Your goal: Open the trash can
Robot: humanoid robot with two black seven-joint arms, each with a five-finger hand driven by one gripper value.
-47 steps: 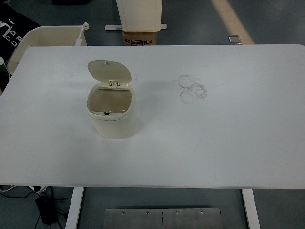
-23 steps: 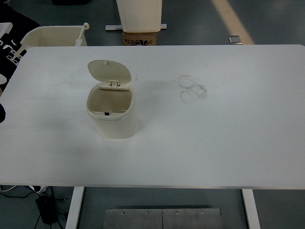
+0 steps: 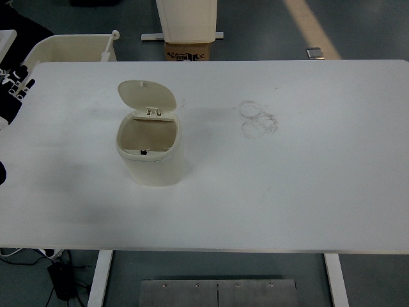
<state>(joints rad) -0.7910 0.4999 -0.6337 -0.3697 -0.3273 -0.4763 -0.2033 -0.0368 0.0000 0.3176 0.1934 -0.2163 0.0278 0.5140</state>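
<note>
Cream trash can [image 3: 151,152] stands lid-up [image 3: 147,95]; left robot hand [image 3: 14,89] state unclear.

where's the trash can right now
In the top view the trash can stands on the left half of the white table, lid up, left of the ring marks.

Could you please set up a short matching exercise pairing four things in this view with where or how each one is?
Things:
1. trash can lid
2. ring-shaped marks
3. left hand
4. cardboard box

Places or states:
A. on the floor beyond the table's far edge
B. flipped up, leaving the trash can open
C. at the picture's left edge, over the table's far corner
D. on the bare table top, right of the trash can

Pairs: 1-B, 2-D, 3-C, 4-A
</note>
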